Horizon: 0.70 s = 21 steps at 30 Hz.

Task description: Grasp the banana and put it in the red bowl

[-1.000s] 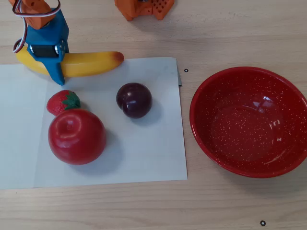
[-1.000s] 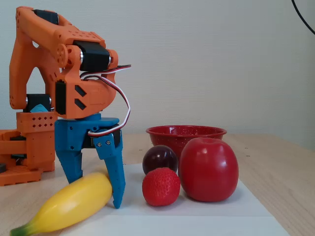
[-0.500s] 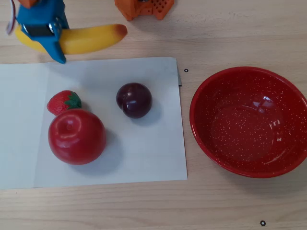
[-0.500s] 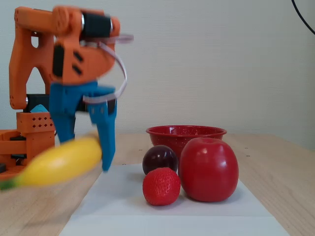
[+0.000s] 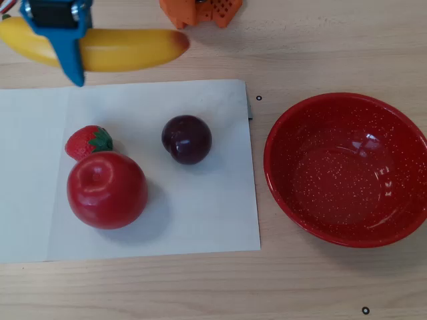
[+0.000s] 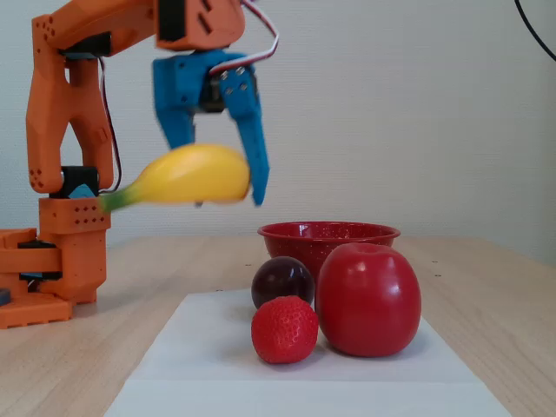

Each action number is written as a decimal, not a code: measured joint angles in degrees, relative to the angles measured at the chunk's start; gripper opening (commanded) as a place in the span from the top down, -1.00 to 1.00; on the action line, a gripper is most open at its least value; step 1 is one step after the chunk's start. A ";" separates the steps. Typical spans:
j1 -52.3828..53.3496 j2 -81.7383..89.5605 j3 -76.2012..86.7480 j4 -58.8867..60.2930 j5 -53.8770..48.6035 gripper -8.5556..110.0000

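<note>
nearest the fixed camera, low in the middle of the frame, lay a strawberry (image 6: 285,329) on the white sheet of paper (image 6: 200,347), with a red apple (image 6: 368,299) touching or just beside it to the right and a dark plum (image 6: 282,281) just behind. these three looked like bystanders, set out to crowd the scene rather than to be moved. behind them, right of centre, the red bowl (image 6: 328,234) sat empty on the wooden table (image 6: 486,295), off the paper; the overhead view put it at the right edge, well apart from the fruit. farther back and higher, in the upper left of the fixed frame, the blue gripper (image 6: 217,174) pinched the banana (image 6: 187,176) across its middle, the fruit lifted clear of the table and roughly level, green stem pointing left toward the orange arm base (image 6: 52,261). gripping near the middle probably kept it balanced. in the overhead view the banana (image 5: 127,49) hung at the upper left, so i judged the carry across to the bowl was yet to come.
</note>
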 measured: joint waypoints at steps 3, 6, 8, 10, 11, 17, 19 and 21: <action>6.59 2.55 -2.37 0.18 -3.69 0.85; 13.36 2.72 -5.19 0.18 -8.26 0.85; 18.19 2.72 -7.21 0.18 -10.55 0.85; 23.29 2.72 -9.67 0.18 -14.24 0.85; 25.84 2.72 -11.07 0.18 -15.47 0.85; 41.04 2.72 -14.85 0.18 -22.76 0.85; 45.00 2.64 -14.85 -0.70 -24.35 0.85; 47.90 2.11 -14.06 -2.72 -25.31 0.85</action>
